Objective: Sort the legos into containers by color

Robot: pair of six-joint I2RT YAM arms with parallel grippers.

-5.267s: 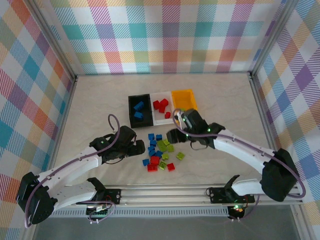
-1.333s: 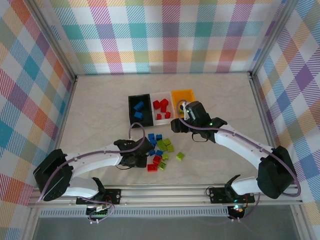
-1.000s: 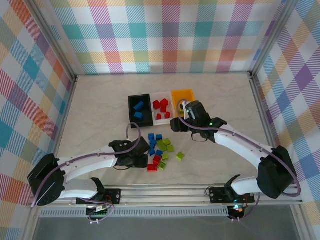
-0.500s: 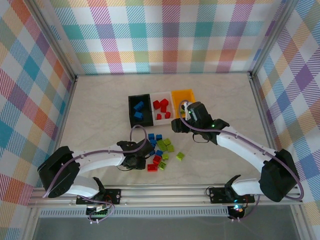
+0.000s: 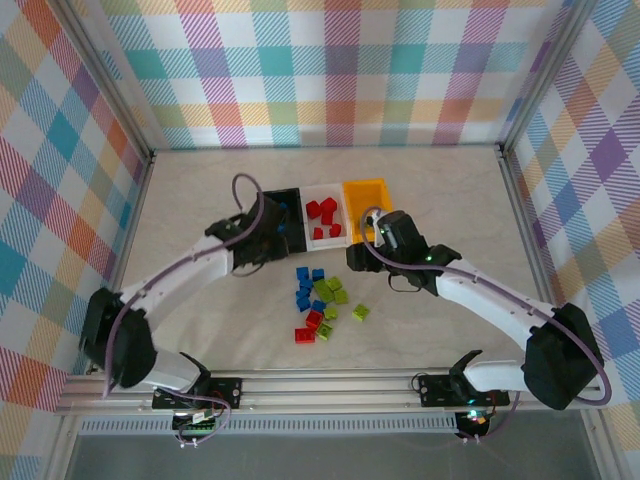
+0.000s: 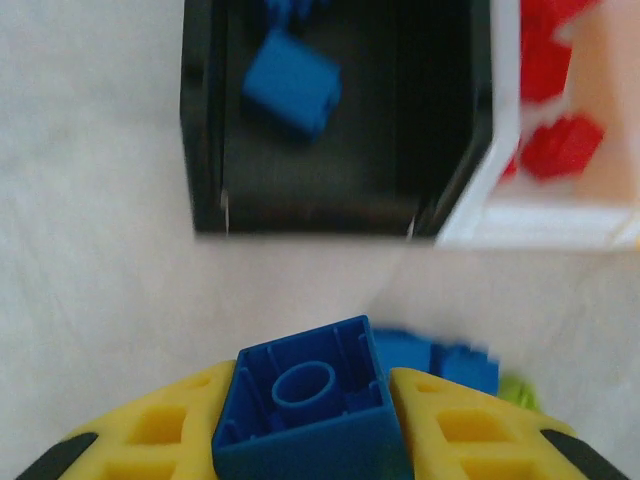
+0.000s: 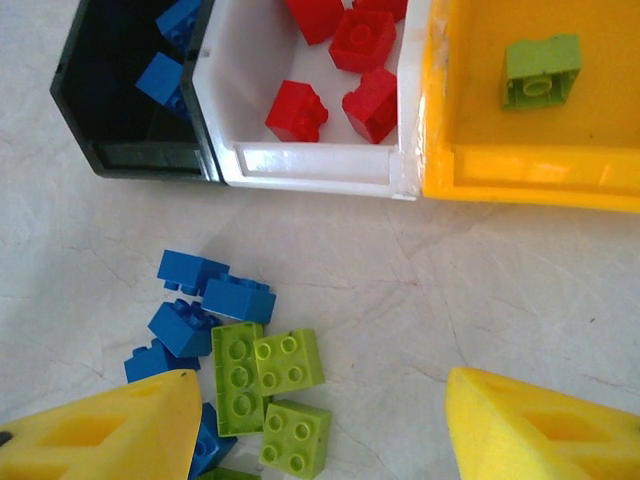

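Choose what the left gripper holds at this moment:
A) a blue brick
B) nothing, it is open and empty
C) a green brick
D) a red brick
A: in the left wrist view the left gripper is shut on a blue brick, hollow underside toward the camera, with the black bin just ahead of it.
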